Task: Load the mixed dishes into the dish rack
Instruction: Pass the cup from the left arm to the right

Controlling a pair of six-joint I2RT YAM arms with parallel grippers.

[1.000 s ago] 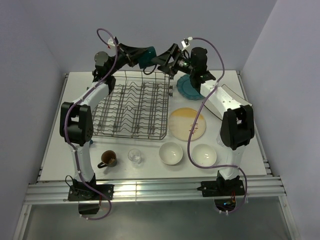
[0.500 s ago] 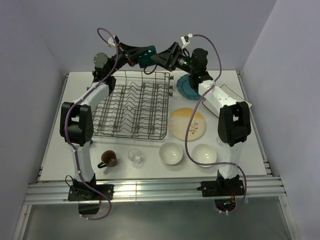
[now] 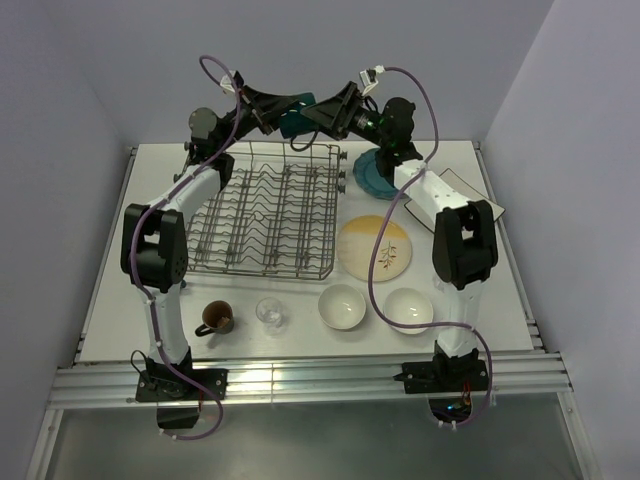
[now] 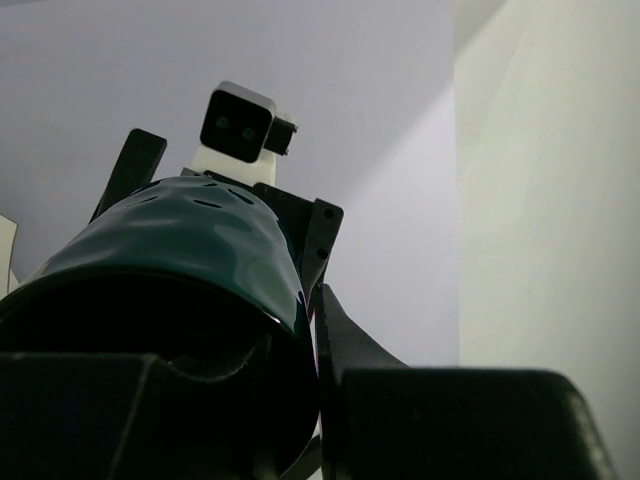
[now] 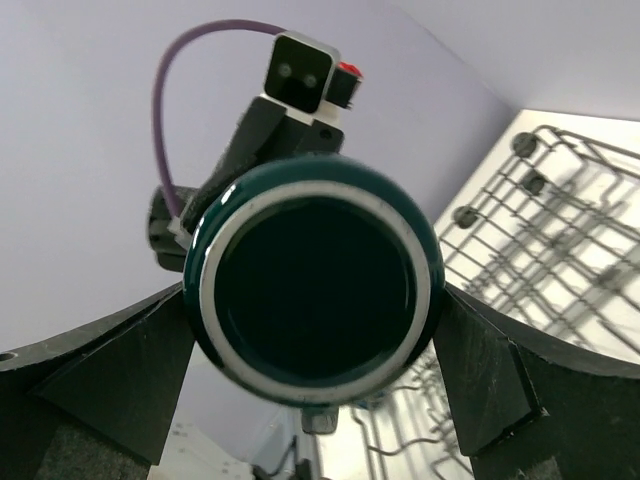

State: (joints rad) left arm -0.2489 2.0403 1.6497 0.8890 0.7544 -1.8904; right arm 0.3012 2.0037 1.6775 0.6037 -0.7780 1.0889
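A dark teal mug [image 3: 297, 113] hangs in the air over the far edge of the dish rack [image 3: 265, 215]. My left gripper [image 3: 281, 112] is shut on its rim, one finger inside and one outside, as the left wrist view shows [image 4: 305, 340] with the mug [image 4: 170, 250] filling it. My right gripper [image 3: 320, 111] faces the mug's base [image 5: 315, 290] and is open [image 5: 315, 335], with a finger close on each side. The rack [image 5: 560, 230] holds no dishes.
On the table right of the rack lie a teal plate [image 3: 375, 172], a yellow-cream sprig plate [image 3: 375, 247] and a white square plate [image 3: 465, 188] partly under my right arm. Along the front stand a brown mug [image 3: 216, 318], a clear glass [image 3: 270, 313] and two white bowls [image 3: 342, 306] [image 3: 410, 309].
My right gripper has barely moved, its fingers still flanking the teal mug. My left gripper has held the mug almost still.
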